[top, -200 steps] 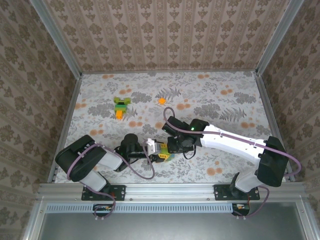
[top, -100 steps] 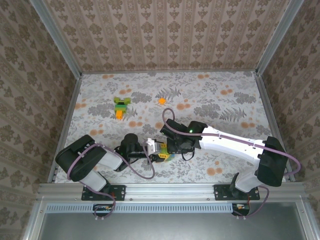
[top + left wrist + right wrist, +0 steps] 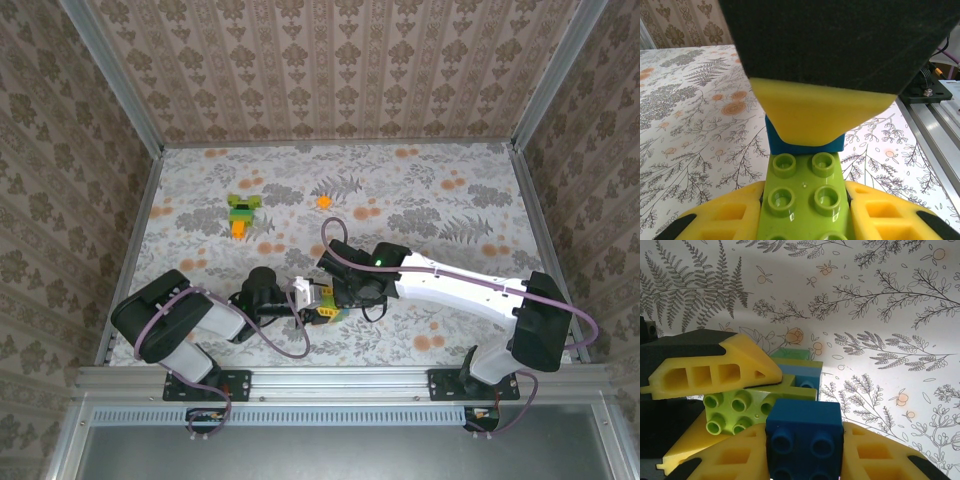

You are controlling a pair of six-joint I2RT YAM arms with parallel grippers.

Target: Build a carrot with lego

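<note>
A small carrot [image 3: 241, 213] of green bricks with an orange tip lies at the far left of the table. My left gripper [image 3: 305, 297] [image 3: 805, 210] is shut on a lime lego brick [image 3: 802, 197] [image 3: 735, 412], studs facing its camera. My right gripper [image 3: 340, 292] [image 3: 805, 447] is shut on a blue lego brick [image 3: 804, 437] [image 3: 782, 145], which sits against the far end of the lime brick. Behind them a lime and blue stack [image 3: 800, 367] is joined to the lime brick. One right finger [image 3: 815, 112] hangs over the lime brick.
A single orange brick [image 3: 323, 201] lies on the flowered table cover [image 3: 450, 200] in the far middle. Patterned walls close in the back and both sides. A metal rail [image 3: 340, 380] runs along the near edge by the arm bases.
My right arm has edged a little to the left, but its fingers have stayed in place. The left arm has stayed put.
</note>
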